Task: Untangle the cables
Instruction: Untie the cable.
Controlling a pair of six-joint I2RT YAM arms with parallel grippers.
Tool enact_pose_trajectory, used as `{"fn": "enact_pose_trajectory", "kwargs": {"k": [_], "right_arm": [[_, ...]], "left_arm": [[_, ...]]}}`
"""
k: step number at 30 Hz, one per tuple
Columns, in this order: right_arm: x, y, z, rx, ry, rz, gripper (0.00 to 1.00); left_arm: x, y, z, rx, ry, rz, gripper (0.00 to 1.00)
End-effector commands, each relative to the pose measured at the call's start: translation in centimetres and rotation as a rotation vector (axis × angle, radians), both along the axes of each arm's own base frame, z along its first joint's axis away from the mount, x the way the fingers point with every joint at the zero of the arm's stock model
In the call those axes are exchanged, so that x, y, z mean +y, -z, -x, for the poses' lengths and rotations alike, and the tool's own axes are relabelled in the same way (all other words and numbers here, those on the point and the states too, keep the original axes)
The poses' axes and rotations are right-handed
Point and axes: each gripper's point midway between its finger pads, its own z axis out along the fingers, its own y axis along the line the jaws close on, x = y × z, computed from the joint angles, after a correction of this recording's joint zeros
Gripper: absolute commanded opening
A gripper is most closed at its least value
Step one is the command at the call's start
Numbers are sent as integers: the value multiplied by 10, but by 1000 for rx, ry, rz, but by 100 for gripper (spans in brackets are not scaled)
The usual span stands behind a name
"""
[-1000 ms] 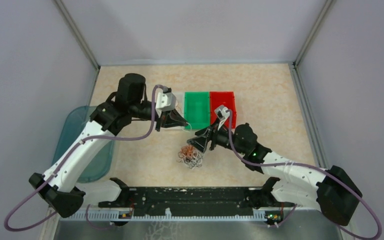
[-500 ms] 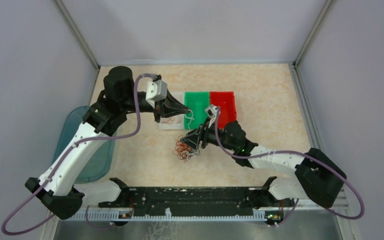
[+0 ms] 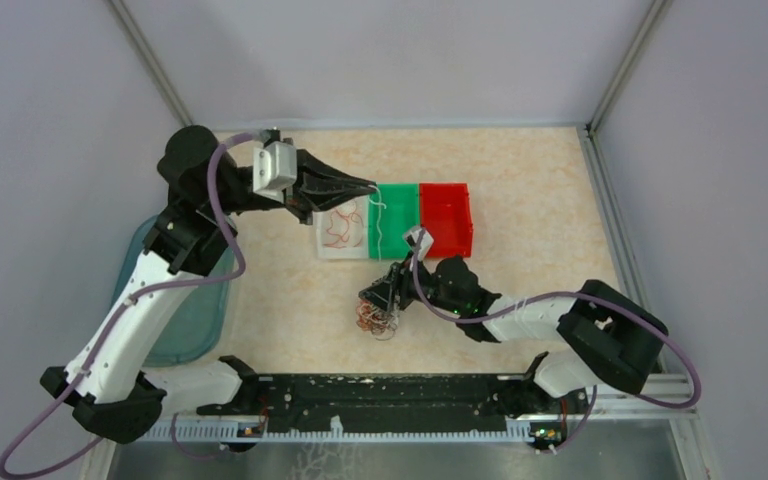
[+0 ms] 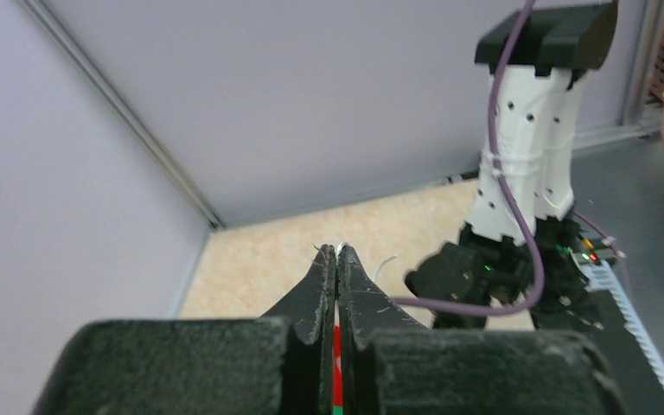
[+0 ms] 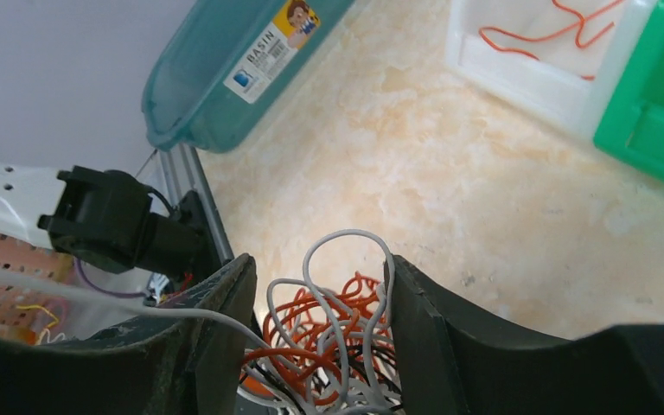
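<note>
The tangle of orange, white and black cables (image 3: pixel 376 320) hangs over the table in front of the bins. My right gripper (image 3: pixel 372 300) holds it up. In the right wrist view the right gripper (image 5: pixel 322 264) has its jaws wide apart, with the cables (image 5: pixel 333 320) filling the gap and touching both fingers. My left gripper (image 3: pixel 372 186) hovers over the seam of the white and green bins, shut on a single white cable (image 3: pixel 381 207) that dangles from its tip. In the left wrist view the left gripper (image 4: pixel 337 251) shows its jaws pressed together, with a white cable end (image 4: pixel 385 262) sticking out.
A white bin (image 3: pixel 342 251) holding orange cable (image 3: pixel 340 225), a green bin (image 3: pixel 395 222) and a red bin (image 3: pixel 447 215) stand in a row at mid table. A teal basin (image 3: pixel 185 320) sits at the left edge. Grey walls enclose three sides.
My left gripper rose, carrying the white cable over the bins. My right gripper came down with the tangle and its jaws narrowed around it.
</note>
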Motion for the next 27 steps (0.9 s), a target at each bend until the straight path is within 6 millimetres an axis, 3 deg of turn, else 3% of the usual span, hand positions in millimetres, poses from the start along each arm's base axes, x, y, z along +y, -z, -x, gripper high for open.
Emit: {"fn": "enact_pose_trajectory", "kwargs": {"k": [1,8,17,23,27], "right_arm": [[-3,-4,-1,-54,44,-44,57],[-11,11,5,-40,68,-33,57],[-27,35,11,-12,101,9,64],[-34,42,13,-11,110,34,66],[-37,43,13,-21,113,54,67]], "left_arm": [[18,-78,12,-228,-73,208,0],[42,-149,17,-424,-186,399,0],[84,-228,44,-838,-340,609,0],[126,-271,48,-1069,-584,808,0],[134,-277,53,-1106,-616,845,0]]}}
